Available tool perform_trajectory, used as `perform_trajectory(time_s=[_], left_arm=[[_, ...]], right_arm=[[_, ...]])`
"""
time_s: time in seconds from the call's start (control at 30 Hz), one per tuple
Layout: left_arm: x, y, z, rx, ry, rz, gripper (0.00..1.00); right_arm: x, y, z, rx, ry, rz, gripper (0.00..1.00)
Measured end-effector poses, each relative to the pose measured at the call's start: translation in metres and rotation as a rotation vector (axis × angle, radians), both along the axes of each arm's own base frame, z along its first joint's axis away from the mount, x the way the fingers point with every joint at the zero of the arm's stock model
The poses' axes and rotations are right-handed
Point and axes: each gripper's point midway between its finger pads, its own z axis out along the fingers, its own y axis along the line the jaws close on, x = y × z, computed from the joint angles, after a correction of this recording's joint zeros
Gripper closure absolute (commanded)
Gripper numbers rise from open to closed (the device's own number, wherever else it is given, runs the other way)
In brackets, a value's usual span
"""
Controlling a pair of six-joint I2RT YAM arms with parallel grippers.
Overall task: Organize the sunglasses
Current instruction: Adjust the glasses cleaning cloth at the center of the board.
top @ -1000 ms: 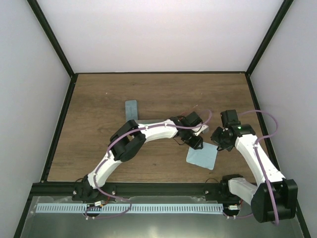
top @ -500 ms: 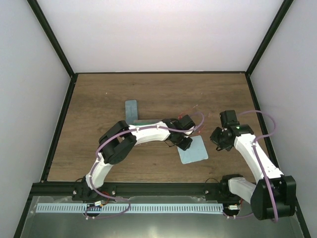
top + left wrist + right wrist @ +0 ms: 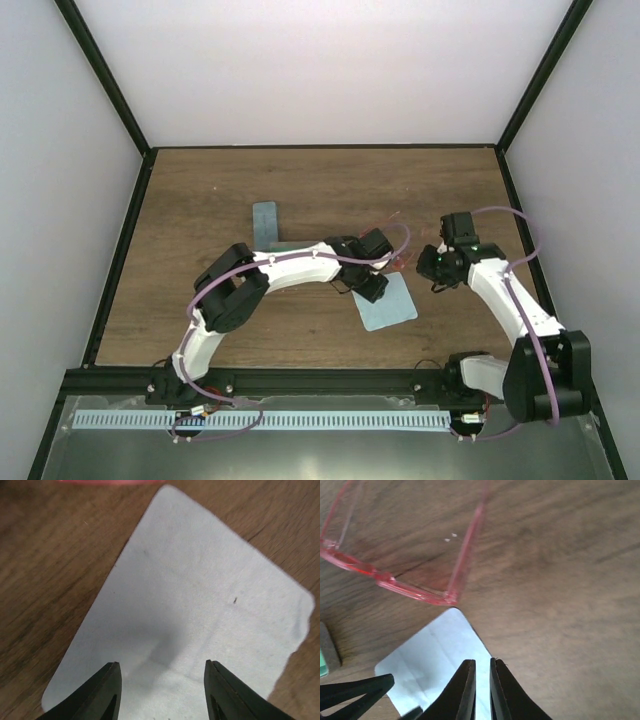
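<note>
The red-framed sunglasses (image 3: 395, 582) lie unfolded on the wooden table, arms spread; in the top view they (image 3: 398, 258) sit between the two grippers. A light-blue cloth (image 3: 388, 302) lies flat just near of them. My left gripper (image 3: 162, 680) is open and empty, low over the cloth (image 3: 200, 605), with its fingers (image 3: 112, 692) straddling the cloth's left part. My right gripper (image 3: 482, 680) is shut with a thin slit and holds nothing. It hovers over the cloth's right corner (image 3: 440, 660), a short way near of the glasses' hinge.
A grey-blue oblong case (image 3: 264, 219) lies behind the left arm, with a green-edged thing (image 3: 290, 245) partly hidden under that arm. White walls and black frame posts (image 3: 120, 230) bound the table. The left gripper's fingers (image 3: 355, 690) show in the right wrist view.
The cloth has shifted left and a little farther back along with my left gripper. My right gripper has moved left and back, closer to the glasses.
</note>
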Motion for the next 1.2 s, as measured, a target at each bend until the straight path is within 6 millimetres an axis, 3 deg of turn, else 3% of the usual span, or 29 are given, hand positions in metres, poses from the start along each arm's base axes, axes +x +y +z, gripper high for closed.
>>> perform_trajectory(time_s=[0.2,0.3,0.37,0.47,0.57,0.9,1.2], left_arm=[[0.016,0.001,0.049,-0.080,-0.066,0.054,0.33],[0.033,0.011,0.074,-0.123,-0.096,0.125,0.11],[0.047,0.031,0.081,-0.132,-0.107,0.205,0.01],[0.065,0.069,0.078,-0.108,-0.107,0.315,0.00],[0.079,0.089,0.078,-0.102,-0.110,0.389,0.00],[0.090,0.077,0.103,-0.173,-0.133,0.417,0.00],[0.091,0.077,0.104,-0.174,-0.142,0.408,0.00]], right_arm=[[0.016,0.021,-0.004,0.066,-0.039,0.098,0.91],[0.007,0.025,-0.020,0.088,-0.015,0.114,0.92],[-0.002,0.027,-0.034,0.098,0.021,0.117,0.92],[-0.019,0.030,-0.055,0.112,0.083,0.121,0.92],[-0.031,0.035,-0.065,0.123,0.120,0.123,0.92],[-0.051,0.046,-0.071,0.128,0.206,0.086,0.91],[-0.071,0.047,-0.072,0.151,0.261,0.031,0.88]])
